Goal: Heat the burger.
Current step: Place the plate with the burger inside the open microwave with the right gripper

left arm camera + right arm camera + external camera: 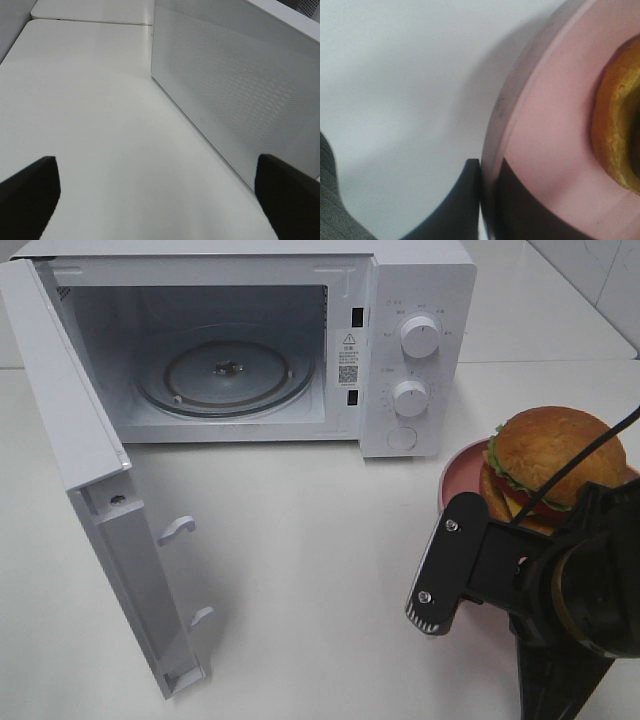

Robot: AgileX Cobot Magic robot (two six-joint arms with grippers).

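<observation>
Burger (550, 455) sits on the pink plate (458, 472) at the right edge of the high view, in front of the microwave's lower right corner. The black arm covers its lower right part and most of the plate, so only the bun top, some lettuce frill, red and yellow layers and the plate's upper left rim show. The right wrist view shows what that arm hides: the right tool (489, 195) is clamped narrowly on the plate's rim, one dark finger (460, 205) outside the rim and the other on the pink inner surface. The burger appears there only as a blurred golden-brown edge cut off by the frame. The microwave (420, 300) fills the upper part of the high view, its door (90, 490) swung out toward the lower left, and the glass turntable (225, 375) lies bare inside. The print around its two dials (420, 335) is too small to read. The left tool (157, 200) appears only in its own wrist view, its two dark tips far apart at the frame's corners with nothing between them. It hangs over the white tabletop (300, 540) beside a white perforated panel (235, 90). Whether that panel is the door or the microwave's side cannot be told.
</observation>
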